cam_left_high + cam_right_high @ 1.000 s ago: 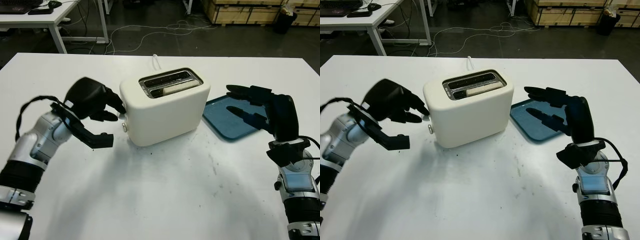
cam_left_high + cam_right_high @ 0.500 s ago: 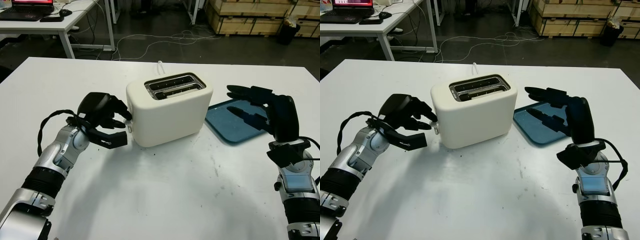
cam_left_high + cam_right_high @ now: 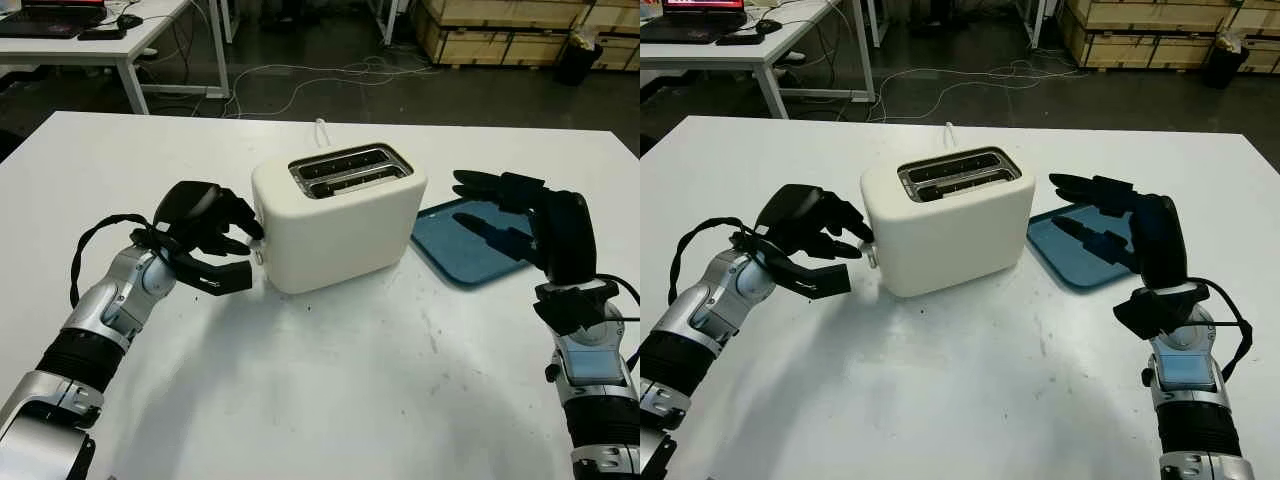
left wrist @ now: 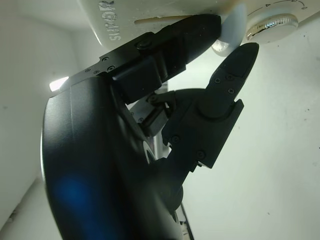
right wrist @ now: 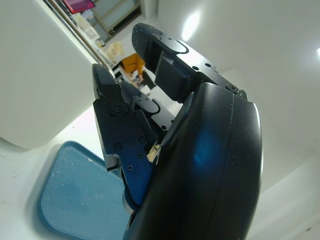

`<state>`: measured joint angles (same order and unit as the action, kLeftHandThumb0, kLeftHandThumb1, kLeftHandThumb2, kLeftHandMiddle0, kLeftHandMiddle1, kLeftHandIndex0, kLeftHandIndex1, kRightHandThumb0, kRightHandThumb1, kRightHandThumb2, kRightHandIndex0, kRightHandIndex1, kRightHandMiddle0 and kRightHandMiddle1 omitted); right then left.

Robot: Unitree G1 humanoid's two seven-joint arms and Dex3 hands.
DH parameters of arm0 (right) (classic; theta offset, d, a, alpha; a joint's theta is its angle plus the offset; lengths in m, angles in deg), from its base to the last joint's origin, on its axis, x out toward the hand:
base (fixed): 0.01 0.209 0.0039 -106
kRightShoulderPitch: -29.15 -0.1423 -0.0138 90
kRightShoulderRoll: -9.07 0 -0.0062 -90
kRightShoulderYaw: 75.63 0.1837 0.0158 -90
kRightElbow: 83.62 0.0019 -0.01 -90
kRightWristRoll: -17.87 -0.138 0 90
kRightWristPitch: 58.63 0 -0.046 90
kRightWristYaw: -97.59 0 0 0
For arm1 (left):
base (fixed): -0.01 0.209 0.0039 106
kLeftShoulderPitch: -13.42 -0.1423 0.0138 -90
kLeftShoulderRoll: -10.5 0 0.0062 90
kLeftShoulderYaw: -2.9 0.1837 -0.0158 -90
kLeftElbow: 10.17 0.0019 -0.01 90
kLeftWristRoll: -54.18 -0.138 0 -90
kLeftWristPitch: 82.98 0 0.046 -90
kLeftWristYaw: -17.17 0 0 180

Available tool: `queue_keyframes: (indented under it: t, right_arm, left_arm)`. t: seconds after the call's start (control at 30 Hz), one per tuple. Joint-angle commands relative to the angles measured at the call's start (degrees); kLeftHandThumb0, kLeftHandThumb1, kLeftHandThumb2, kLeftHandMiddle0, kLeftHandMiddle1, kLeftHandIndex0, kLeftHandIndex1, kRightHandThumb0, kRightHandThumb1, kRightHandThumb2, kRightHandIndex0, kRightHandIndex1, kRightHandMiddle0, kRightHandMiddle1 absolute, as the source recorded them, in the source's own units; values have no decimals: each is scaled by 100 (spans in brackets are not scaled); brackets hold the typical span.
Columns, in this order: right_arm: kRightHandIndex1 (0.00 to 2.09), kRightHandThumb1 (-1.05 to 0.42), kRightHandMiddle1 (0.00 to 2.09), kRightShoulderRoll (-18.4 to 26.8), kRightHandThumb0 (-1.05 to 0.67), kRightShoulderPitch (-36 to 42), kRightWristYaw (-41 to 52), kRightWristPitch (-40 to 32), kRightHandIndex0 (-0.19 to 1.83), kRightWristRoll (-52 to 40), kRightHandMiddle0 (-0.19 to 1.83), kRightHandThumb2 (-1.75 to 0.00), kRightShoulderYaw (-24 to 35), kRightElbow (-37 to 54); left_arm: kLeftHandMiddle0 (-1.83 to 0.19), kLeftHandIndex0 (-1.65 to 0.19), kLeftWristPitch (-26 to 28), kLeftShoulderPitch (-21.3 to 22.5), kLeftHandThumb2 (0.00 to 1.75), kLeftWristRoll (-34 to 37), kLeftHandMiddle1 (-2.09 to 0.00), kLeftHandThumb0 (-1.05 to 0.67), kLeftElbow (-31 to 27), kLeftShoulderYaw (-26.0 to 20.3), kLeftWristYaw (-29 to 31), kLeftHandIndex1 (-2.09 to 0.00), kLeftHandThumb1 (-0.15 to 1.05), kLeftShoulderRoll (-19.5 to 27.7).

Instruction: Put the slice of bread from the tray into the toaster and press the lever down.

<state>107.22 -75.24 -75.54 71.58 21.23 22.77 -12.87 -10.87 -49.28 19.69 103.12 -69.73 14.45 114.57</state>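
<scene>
**Left hand on the toaster's lever, right hand open over the tray**

The white table (image 3: 330, 400) carries everything. At its middle stands the cream two-slot toaster (image 3: 345, 225), its short end just beside the left hand (image 3: 205, 235) and its other end near the right hand (image 3: 520, 215). Its white cord (image 3: 318, 128) runs off the far side, away from both hands.

Past the toaster, under and just beyond the right hand, lies the blue tray (image 3: 455, 240), with nothing lying on its visible surface. The right hand hangs above the tray's near edge, holding nothing, fingers extended toward the toaster.

The left hand is curled at the toaster's short end. In the left wrist view, one finger lies on top of the pale lever (image 4: 234, 30), another finger (image 4: 225, 90) reaches up below it, and the chrome dial (image 4: 272, 22) sits just beside that fingertip.

The slice of bread cannot be made out; the two slots (image 3: 350, 167) look dark from above.
</scene>
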Motion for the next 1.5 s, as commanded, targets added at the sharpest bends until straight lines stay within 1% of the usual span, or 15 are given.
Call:
queue_keyframes:
  t: [0.0, 0.07, 0.13, 0.23, 0.27, 0.33, 0.4, 0.5, 0.97, 1.1, 1.17, 1.23, 1.27, 1.4, 1.47]
  right_arm:
    - [0, -81, 0, -13, -8, -52, 13, 56, 103, -54, 92, 0, 28, -26]
    - [0, -81, 0, -5, -9, -39, 17, 38, 103, -61, 92, 0, 38, -27]
    - [0, -81, 0, 17, -9, -25, 34, 25, 103, -75, 92, 0, 50, -37]
    - [0, -81, 0, 55, -8, -20, 34, 75, 103, -31, 92, 0, 58, -124]
    - [0, -81, 0, 76, -9, -23, 37, 86, 103, 3, 92, 0, 51, -150]
    - [0, -81, 0, 124, -11, -41, 59, 99, 103, 53, 92, 0, 32, -202]
    - [0, -82, 0, 160, -12, -81, 109, 157, 103, 22, 92, 0, 24, -265]
    - [1, -82, 0, 196, -15, -100, 146, 146, 104, 5, 92, 0, 36, -292]
    - [0, -81, 0, 193, -10, -101, 154, 78, 103, 65, 92, 0, 13, -228]
    - [0, -81, 0, 185, -11, -83, 190, 6, 102, 18, 92, 0, 8, -176]
    - [0, -81, 0, 192, -11, -76, 209, 7, 102, -5, 91, 0, 12, -171]
    - [0, -82, 0, 206, -11, -82, 237, 54, 102, -35, 91, 0, 17, -202]
    - [0, -82, 0, 219, -11, -90, 249, 97, 102, -41, 91, 0, 20, -233]
    - [1, -82, 0, 284, -15, -96, 205, 185, 104, 62, 92, 0, 39, -268]
    - [1, -82, 0, 306, -17, -99, 174, 229, 105, 114, 92, 0, 48, -295]
  left_arm:
    - [-99, -129, -13, -527, 1, -166, -102, -33, 30, 571, 300, -1, 71, -460]
    - [-99, -128, 155, -684, 2, -161, -98, -32, -53, 588, 117, 0, 75, -628]
    - [-98, -127, 420, -910, 2, -120, -98, -33, 11, 570, -361, 0, 77, -999]
    - [-83, -126, 605, -1208, 1, 73, -135, -25, 711, 494, -1499, -1, 80, -1880]
    - [-73, -122, 728, -1275, 1, 204, -150, -22, 869, 483, -1571, 0, 84, -2107]
    - [-69, -119, 712, -1356, 2, 362, -151, -19, 1099, 556, -1606, 0, 89, -2342]
    - [-75, -118, 732, -1350, 1, 442, -140, -18, 1150, 645, -1514, -1, 89, -2376]
    - [-77, -120, 692, -1240, 0, 399, -136, -21, 1165, 729, -1541, -1, 88, -2256]
    - [-81, -122, 697, -1214, 0, 308, -127, -21, 1032, 739, -1469, -2, 86, -2021]
    - [-82, -123, 768, -1247, 1, 377, -126, -21, 636, 575, -1506, -2, 86, -1872]
    - [-80, -121, 1558, -1297, 2, 563, -125, -22, 448, 546, -1014, -1, 87, -1951]
    - [-86, -114, 2365, -1290, 1, 692, -92, -19, 636, 700, -363, -1, 91, -2085]
    - [-90, -114, 2620, -1307, 2, 738, -86, -18, 737, 785, -161, -1, 91, -2137]
    - [-94, -116, 2974, -1337, 6, 906, -82, -19, 729, 886, 66, -2, 92, -2116]
    - [-90, -116, 3025, -1321, 7, 957, -98, -18, 642, 890, 117, -2, 92, -2047]
